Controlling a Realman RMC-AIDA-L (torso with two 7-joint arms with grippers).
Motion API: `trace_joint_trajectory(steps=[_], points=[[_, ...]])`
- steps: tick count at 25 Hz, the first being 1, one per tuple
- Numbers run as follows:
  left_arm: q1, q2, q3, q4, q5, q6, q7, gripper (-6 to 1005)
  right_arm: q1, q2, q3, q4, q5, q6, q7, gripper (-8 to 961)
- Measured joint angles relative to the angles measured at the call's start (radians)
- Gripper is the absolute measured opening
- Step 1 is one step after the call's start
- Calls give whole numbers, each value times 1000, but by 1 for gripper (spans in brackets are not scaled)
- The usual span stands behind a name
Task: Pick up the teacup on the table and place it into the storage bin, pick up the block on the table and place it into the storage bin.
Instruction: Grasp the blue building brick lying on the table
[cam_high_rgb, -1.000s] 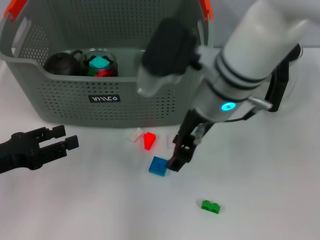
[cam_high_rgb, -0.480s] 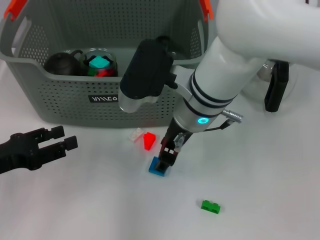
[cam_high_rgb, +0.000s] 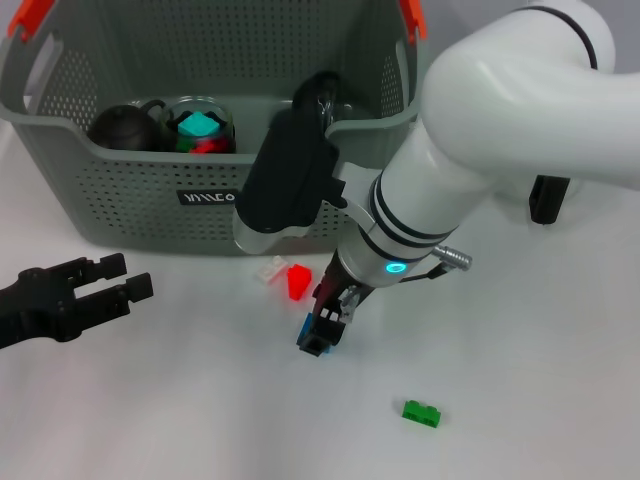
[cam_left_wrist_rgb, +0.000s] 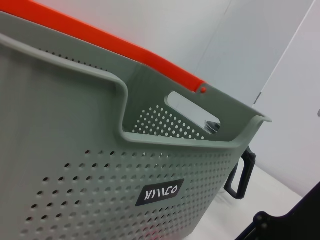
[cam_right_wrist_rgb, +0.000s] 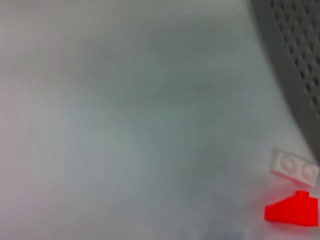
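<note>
Grey storage bin (cam_high_rgb: 150, 215), perhaps four blocks (cam_high_rgb: 420, 412).

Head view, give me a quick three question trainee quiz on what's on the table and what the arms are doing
1. True or false: the right end effector is down over the blue block.
2. Which block lies nearest the storage bin? A) green block B) clear block C) blue block
3. Fill in: the left end effector hovers over the white ____.

Key: 1 true. 2 B; the clear block sits beside the red block, just in front of the bin. 3 table.
</note>
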Motion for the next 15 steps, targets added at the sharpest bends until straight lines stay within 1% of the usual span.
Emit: trace_joint_trajectory(steps=[5,15], points=[[0,0,0,0,0,-2,0,639,-2,0,-3,42,44,28,6,654],[0,-1,2,0,0,-3,0,639,4,0,-11,82,59,47,26,655]])
